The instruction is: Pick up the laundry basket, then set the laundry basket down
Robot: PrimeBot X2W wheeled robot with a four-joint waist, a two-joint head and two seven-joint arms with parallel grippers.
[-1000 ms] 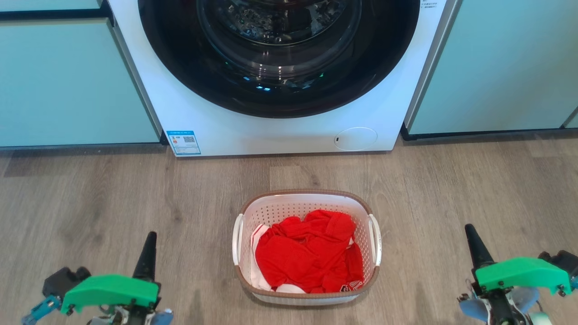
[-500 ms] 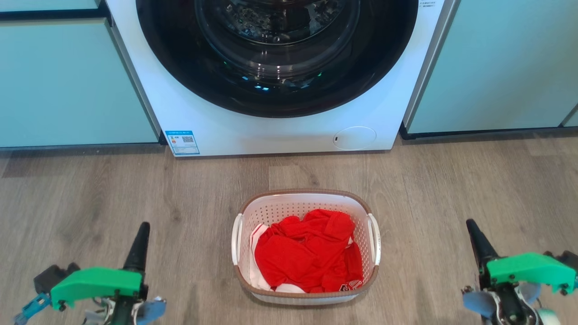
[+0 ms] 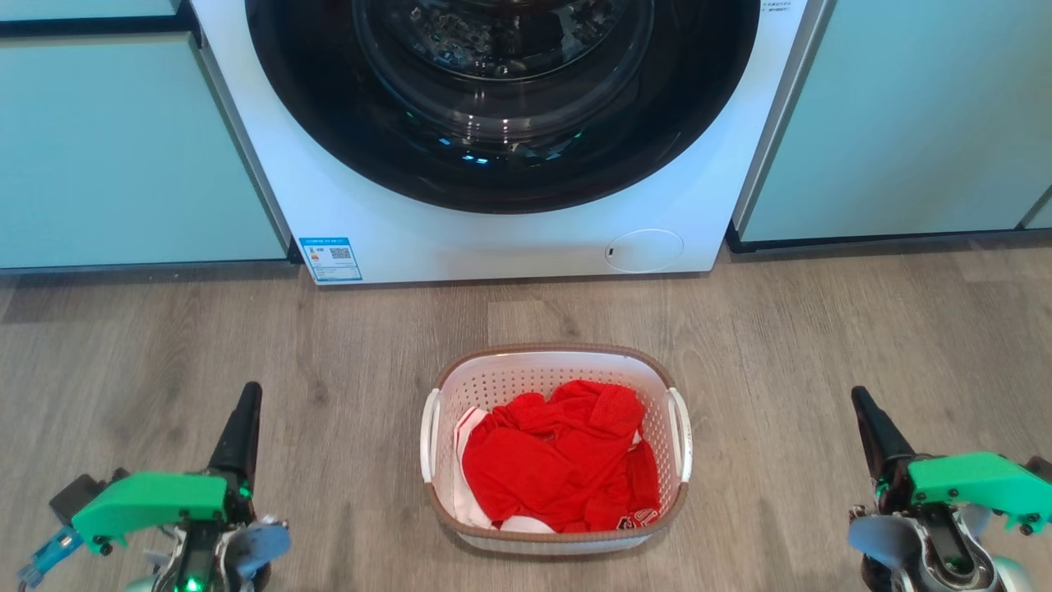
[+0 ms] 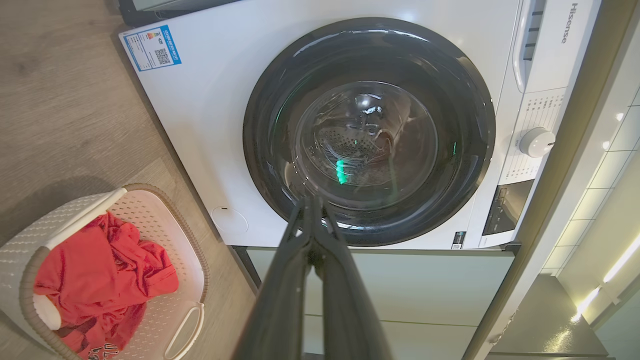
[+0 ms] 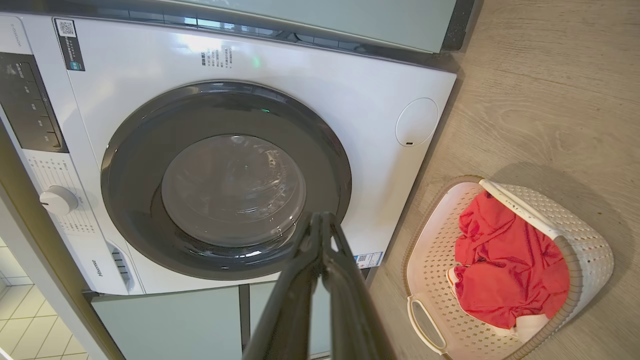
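Pale green cabinets flank a white washer with a dark round door, all standing on a grey wood-plank floor. Low at the left, the left hand points toward the washer, fingers pressed together and empty. The basket sits on the floor before the washer, apart from it, with red clothes inside. Low at the right, the right hand is likewise closed and empty.
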